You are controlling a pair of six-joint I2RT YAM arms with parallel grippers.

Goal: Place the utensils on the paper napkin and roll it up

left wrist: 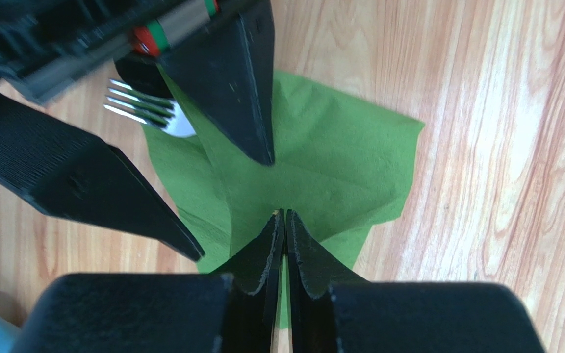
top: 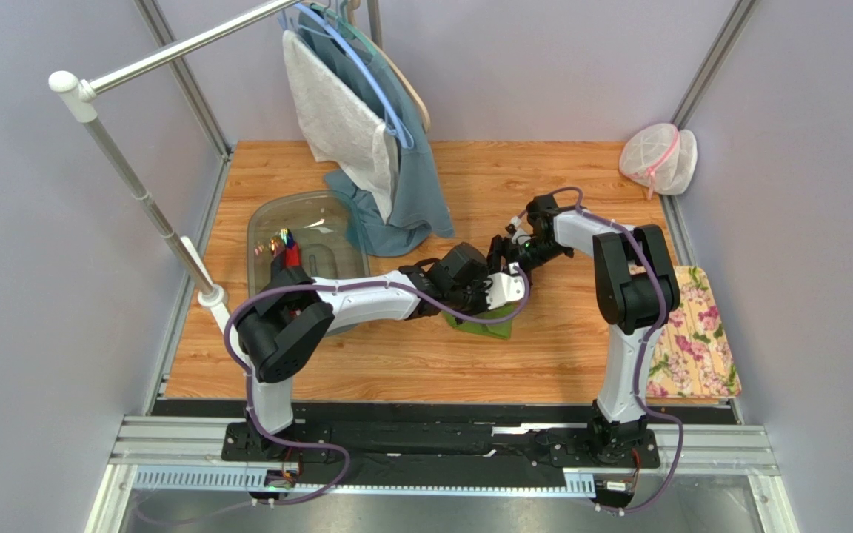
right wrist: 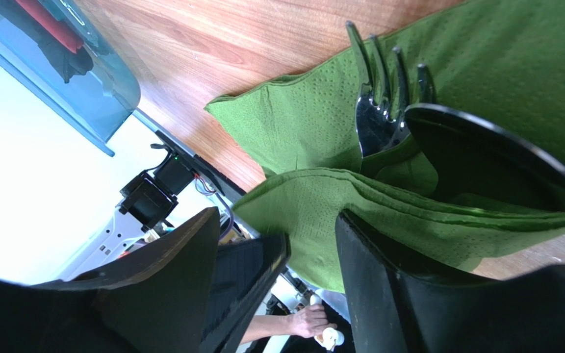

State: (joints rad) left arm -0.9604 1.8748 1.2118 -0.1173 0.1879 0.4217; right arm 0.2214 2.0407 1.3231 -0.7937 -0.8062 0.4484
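The green paper napkin [top: 484, 323] lies on the wooden table in the middle, partly folded over itself. A silver fork [left wrist: 154, 112] lies on it, its tines sticking out past the edge; the fork also shows in the right wrist view [right wrist: 378, 110], beside a dark rounded utensil [right wrist: 484, 151] tucked in the fold. My left gripper [left wrist: 285, 218] is shut on a raised fold of the napkin [left wrist: 337, 162]. My right gripper [right wrist: 278, 217] is open over the napkin's [right wrist: 315, 132] folded edge, one of its fingers [left wrist: 241, 88] just above the fork.
A clear plastic tub [top: 320, 211] with a few items stands at the left. A teal garment [top: 414, 183] hangs from a rack behind it. A flowered pink mat [top: 696, 333] lies at the right edge and a white mesh bag [top: 659, 161] at the far right corner.
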